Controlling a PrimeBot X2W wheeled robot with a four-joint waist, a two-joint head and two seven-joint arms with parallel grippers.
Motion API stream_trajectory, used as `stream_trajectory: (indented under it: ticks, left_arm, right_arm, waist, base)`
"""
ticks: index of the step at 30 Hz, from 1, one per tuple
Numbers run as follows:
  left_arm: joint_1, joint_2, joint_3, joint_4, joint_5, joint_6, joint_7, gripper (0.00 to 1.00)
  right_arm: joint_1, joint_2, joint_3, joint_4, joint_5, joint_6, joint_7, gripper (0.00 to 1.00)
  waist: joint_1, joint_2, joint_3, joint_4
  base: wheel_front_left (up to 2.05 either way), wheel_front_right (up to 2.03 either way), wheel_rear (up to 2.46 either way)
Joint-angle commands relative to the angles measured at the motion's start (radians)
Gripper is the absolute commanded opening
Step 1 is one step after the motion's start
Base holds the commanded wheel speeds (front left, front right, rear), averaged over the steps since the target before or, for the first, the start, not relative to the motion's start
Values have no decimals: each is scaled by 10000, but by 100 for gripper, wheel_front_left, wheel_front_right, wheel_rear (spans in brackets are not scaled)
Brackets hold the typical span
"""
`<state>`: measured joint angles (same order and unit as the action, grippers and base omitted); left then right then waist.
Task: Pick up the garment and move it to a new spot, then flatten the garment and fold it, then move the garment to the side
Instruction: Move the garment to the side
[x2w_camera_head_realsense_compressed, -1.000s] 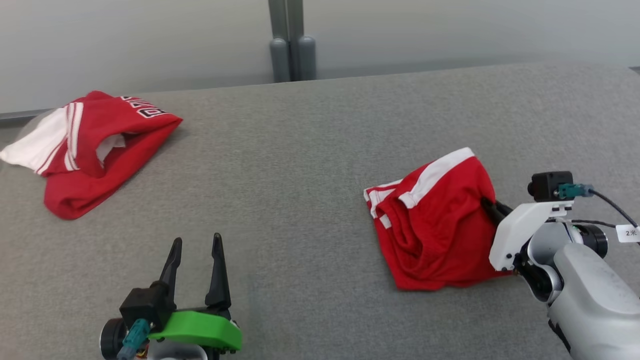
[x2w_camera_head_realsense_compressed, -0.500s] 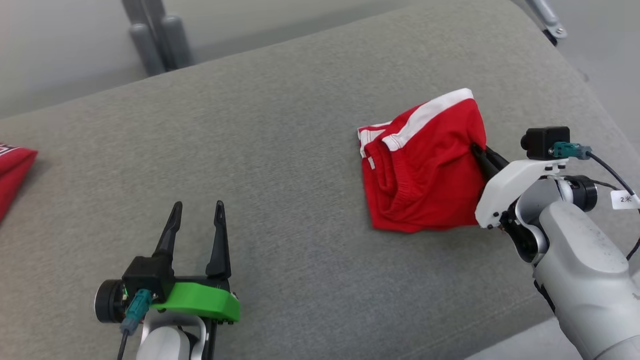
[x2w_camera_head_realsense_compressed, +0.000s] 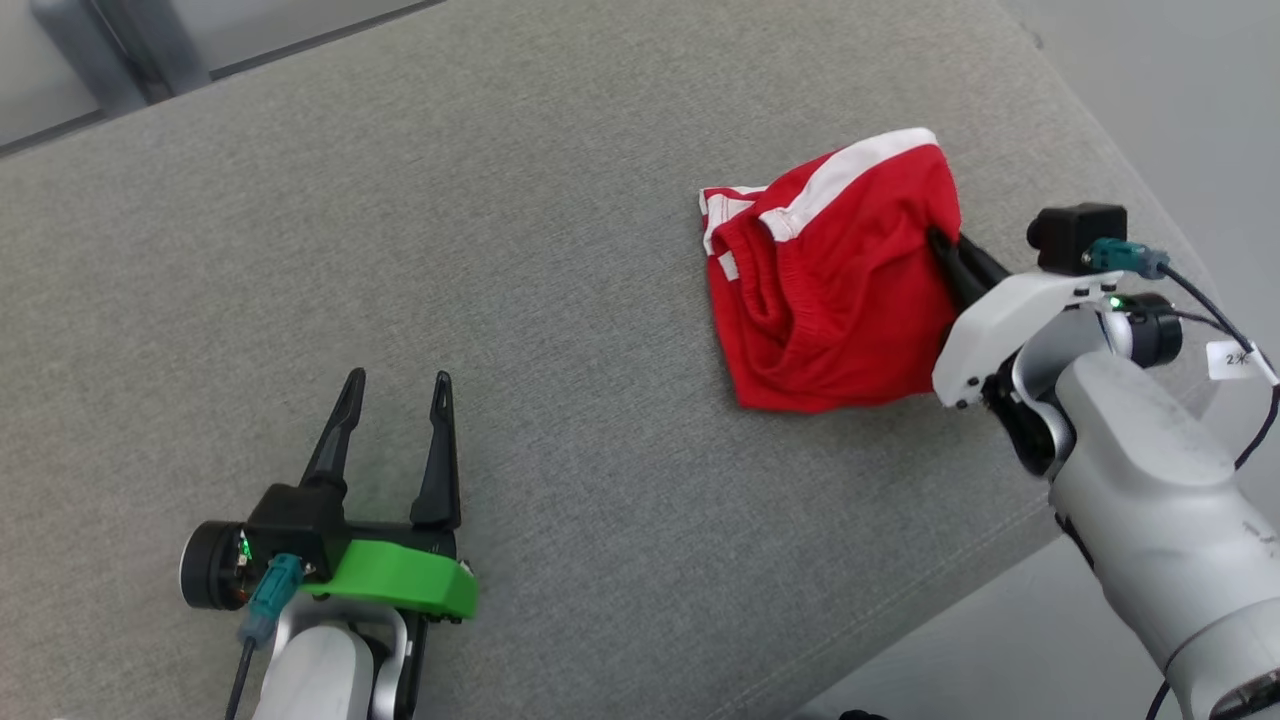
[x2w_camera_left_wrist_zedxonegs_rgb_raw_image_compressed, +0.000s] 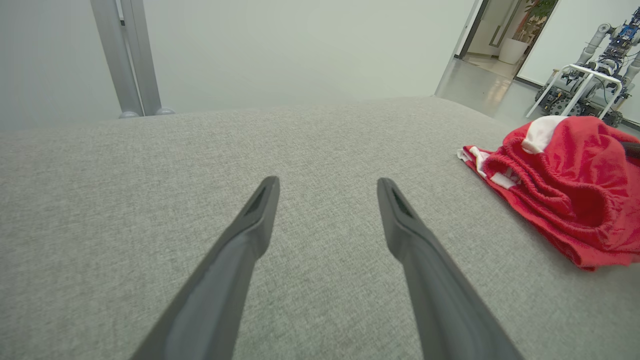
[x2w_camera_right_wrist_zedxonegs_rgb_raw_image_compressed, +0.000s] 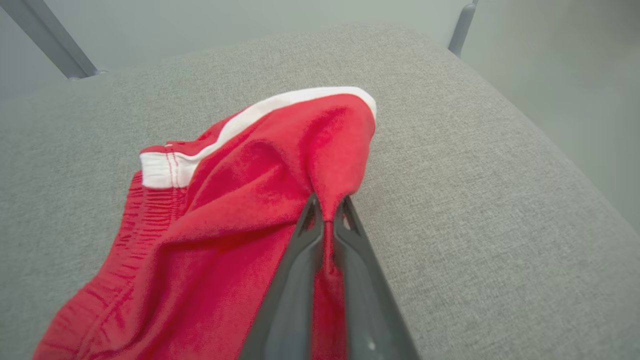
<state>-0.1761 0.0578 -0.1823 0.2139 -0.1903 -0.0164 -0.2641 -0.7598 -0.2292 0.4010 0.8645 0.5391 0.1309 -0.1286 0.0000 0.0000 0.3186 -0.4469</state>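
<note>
With my right gripper (x2w_camera_head_realsense_compressed: 943, 245) jaws pinched shut on a fold of the red garment (x2w_camera_head_realsense_compressed: 830, 290), which lies near the tabletop's (x2w_camera_head_realsense_compressed: 560, 250) right edge, I'm sliding it along the table to the right, while the left gripper (x2w_camera_head_realsense_compressed: 395, 385) jaws wait spread and empty.

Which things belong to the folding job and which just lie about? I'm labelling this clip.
Job: red garment, right gripper shut on its edge, open left gripper, grey table.
Lying about: grey posts, another robot in the background.
</note>
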Motion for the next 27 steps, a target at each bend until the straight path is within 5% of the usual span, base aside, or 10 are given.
stream_trajectory:
  ticks: [1, 14, 27]
  left_arm:
    - [-222, 131, 73, -139, 77, 12, -2, 100]
    - [-504, 314, -79, -1361, 181, 36, 165, 100]
    - [-305, 401, -341, -2194, 279, 184, 381, 100]
  right_arm:
    - [-454, -92, 45, 126, -102, -3, -165, 0]
    - [-3419, -1299, -185, 2101, -212, -3, -798, 0]
    - [-4654, -2908, -1028, 3833, -508, -3, -1296, 0]
  waist:
    - [0, 0, 310, 431]
    - [0, 0, 1586, 2113]
    - [0, 0, 2370, 2630]
  base:
    - [0, 0, 0]
    - [0, 0, 0]
    - [0, 0, 0]
